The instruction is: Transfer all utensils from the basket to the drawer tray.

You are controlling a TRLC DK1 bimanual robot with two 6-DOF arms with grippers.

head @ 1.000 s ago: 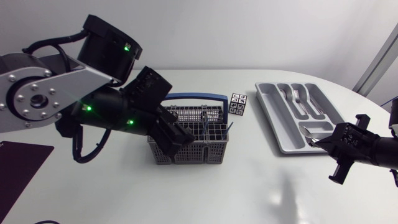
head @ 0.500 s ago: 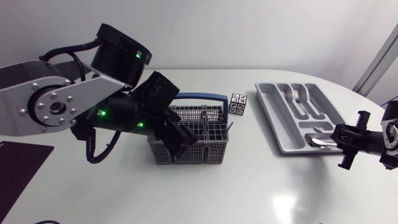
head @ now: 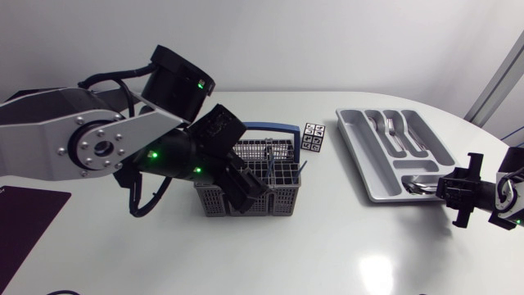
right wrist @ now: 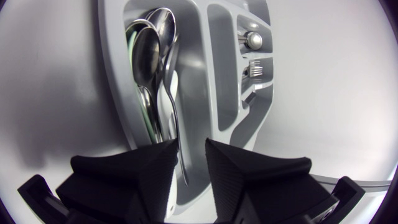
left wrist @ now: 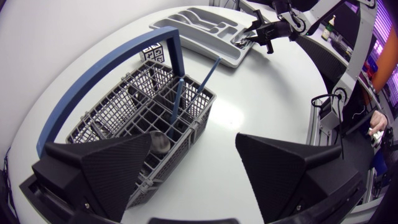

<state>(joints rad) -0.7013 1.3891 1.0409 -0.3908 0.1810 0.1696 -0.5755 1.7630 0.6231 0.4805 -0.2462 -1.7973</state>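
Your left hand over basket, spread wide. Blue utensils upright inside, just ahead of it. Basket's blue handle arches alongside. Cube on desk at basket's 1 o'clock. Tray at 3 o'clock, holding forks and spoons. Your right hand at tray's 5 o'clock corner, narrowly parted, one spoon's handle end in gap.

A robotics lab is indicated rather than a kitchen. A left arm and a right arm with bare metal links and lit green lamps are placed at a plain white table. A cube printed with black-and-white marker patterns is set between the basket and the drawer tray.
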